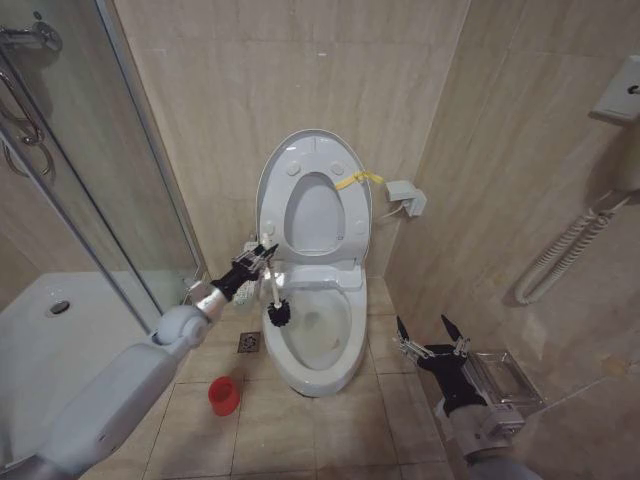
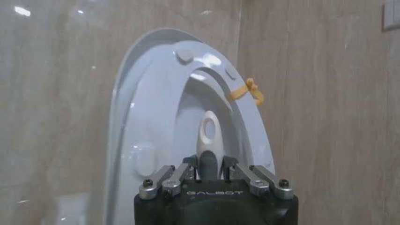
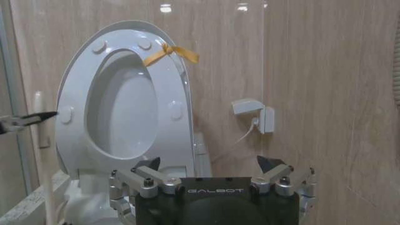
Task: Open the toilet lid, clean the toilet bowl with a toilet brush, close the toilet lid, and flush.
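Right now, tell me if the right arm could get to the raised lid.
Probably yes: the right gripper hangs open beside the toilet bowl, and nothing stands between it and the upright toilet lid.

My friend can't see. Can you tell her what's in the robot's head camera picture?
The left gripper holds the toilet brush, its black head at the rim of the open toilet bowl. The lid stands up against the wall. A red cup sits on the floor, and the right gripper waits open beside the toilet.

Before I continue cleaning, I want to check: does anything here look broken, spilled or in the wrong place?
Nothing stands out. The toilet lid stands raised against the wall, the left gripper holds the toilet brush at the toilet bowl rim, and the red holder cup is upright.
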### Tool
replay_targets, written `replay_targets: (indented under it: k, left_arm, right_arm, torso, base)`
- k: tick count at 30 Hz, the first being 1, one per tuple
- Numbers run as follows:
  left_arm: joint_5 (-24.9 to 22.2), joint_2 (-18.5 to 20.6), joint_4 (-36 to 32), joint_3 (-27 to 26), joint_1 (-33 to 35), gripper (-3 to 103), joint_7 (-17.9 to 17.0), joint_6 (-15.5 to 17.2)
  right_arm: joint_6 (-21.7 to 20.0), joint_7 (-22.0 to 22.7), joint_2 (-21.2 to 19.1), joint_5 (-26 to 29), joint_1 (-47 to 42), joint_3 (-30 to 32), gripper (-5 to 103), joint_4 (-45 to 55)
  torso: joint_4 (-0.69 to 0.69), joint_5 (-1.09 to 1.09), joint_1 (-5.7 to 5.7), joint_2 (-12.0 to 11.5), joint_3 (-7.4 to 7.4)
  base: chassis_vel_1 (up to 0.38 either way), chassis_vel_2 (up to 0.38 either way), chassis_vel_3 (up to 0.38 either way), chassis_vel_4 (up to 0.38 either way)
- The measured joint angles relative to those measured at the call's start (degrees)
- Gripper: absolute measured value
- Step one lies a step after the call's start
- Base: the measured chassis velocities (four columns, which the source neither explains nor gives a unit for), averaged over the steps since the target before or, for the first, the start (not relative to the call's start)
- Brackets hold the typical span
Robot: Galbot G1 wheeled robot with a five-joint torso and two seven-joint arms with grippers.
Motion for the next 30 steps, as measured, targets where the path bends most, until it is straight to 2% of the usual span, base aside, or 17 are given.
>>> replay_targets:
  k: [1,4,5,8,14,17,20,22,23,25,30]
  left_arm:
    - [0.0,0.0,0.0,0.0,0.0,25,0.0,0.0]
    - [0.9,-4.0,4.9,3.3,-3.6,25,0.1,-0.6]
    - [0.9,-4.0,4.9,3.3,-3.6,25,0.1,-0.6]
    - [1.8,-8.2,9.4,6.2,-6.0,25,0.3,-1.4]
    - [2.6,-11.0,12.3,9.1,-8.3,25,0.6,-2.2]
    - [3.6,-12.5,16.5,10.6,-8.2,25,1.8,-5.3]
    - [3.7,-13.1,18.2,10.8,-7.5,25,2.5,-6.7]
    - [4.0,-14.3,21.5,10.9,-6.0,25,3.7,-9.6]
    - [4.0,-14.3,21.5,10.9,-6.0,25,3.7,-9.6]
    - [4.8,-15.5,25.1,10.2,-4.5,25,5.3,-12.3]
    - [5.4,-16.5,27.9,9.3,-3.2,25,7.0,-14.2]
  right_arm:
    - [0.0,0.0,0.0,0.0,0.0,0.0,100,0.0]
    - [0.0,0.0,0.0,0.0,0.0,0.0,100,0.0]
    - [0.0,0.0,0.0,0.0,0.0,0.0,100,0.0]
    - [0.0,0.0,0.0,0.0,0.0,0.0,100,0.0]
    - [0.0,0.0,0.0,0.0,0.0,0.0,100,0.0]
    - [0.0,0.0,0.0,0.0,0.0,0.0,100,0.0]
    - [0.0,0.0,0.0,0.0,0.0,0.0,100,0.0]
    - [0.0,0.0,0.0,0.0,0.0,0.0,100,0.0]
    - [0.0,0.0,0.0,0.0,0.0,0.0,100,0.0]
    - [0.0,0.0,0.0,0.0,0.0,0.0,100,0.0]
    - [0.0,0.0,0.0,0.0,0.0,0.0,100,0.0]
  torso:
    - [0.00,0.00,0.00,0.0,0.00]
    - [-0.01,0.00,0.00,0.0,0.00]
    - [-0.01,0.00,0.00,0.0,0.00]
    - [-0.01,-0.02,0.01,0.0,0.01]
    - [-0.02,0.01,0.00,0.0,0.00]
    - [-0.01,0.01,0.00,0.0,0.00]
    - [0.00,0.00,0.00,0.0,0.00]
    - [0.00,-0.01,0.00,0.0,0.00]
    - [0.00,-0.01,0.00,0.0,0.00]
    - [0.00,-0.01,0.00,0.0,0.00]
    - [-0.01,-0.01,0.00,0.0,0.00]
  base:
    - [0.000,0.000,0.000,0.000]
    - [0.000,0.000,0.000,0.000]
    - [0.000,0.000,0.000,0.000]
    - [0.000,0.000,0.000,0.000]
    - [0.000,0.000,0.000,0.000]
    - [0.000,0.000,0.000,0.000]
    - [0.000,0.000,0.000,0.000]
    - [0.000,0.000,0.000,0.000]
    - [0.000,0.000,0.000,0.000]
    - [0.000,0.000,0.000,0.000]
    - [0.000,0.000,0.000,0.000]
